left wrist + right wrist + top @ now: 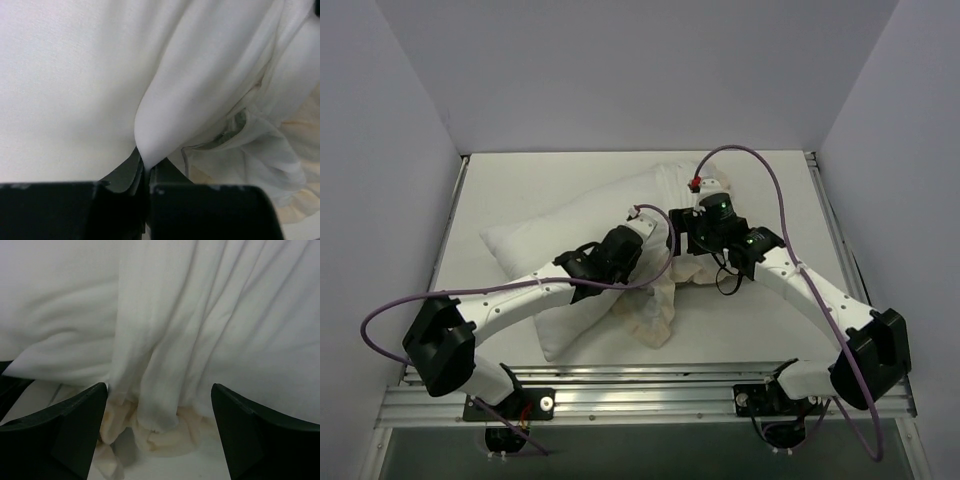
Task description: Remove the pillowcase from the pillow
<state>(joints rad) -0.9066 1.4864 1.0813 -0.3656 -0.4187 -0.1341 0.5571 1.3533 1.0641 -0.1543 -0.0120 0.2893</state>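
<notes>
- Left gripper [145, 167]: clenched, jaws pressed together on a narrow pinched fold of smooth white cloth. The fold rises from between the jaw tips and runs up and away to the gripper's right.
- The pinched fold looks continuous with the plain, smooth surface of the pillow [535, 250], which fills everything ahead and to the left of this gripper. So this reads as a grip on the pillow, though white on white makes the layers hard to separate.
- Just right of the left gripper: the thin edge of the pillowcase [260, 150], with a grey hem line showing and a cream ruffle [300, 200] bunched below it, close to the jaws but not in them.
- Right gripper [159, 386]: released, jaws standing wide apart, with nothing between the pads.
- Directly ahead of the right gripper the pillowcase, white face out, hangs in long vertical pleats. Its cream ruffle is crumpled on the table [520, 180] in the gap between the two fingers. I cannot tell whether either finger touches the cloth.
- From above: the pillow lies slantwise on the white table, its bare end beyond the left arm's outer side. The case is gathered between the two grippers, with the ruffle spilling toward the arm bases.
- The two grippers sit near each other over the middle of the bundle.
</notes>
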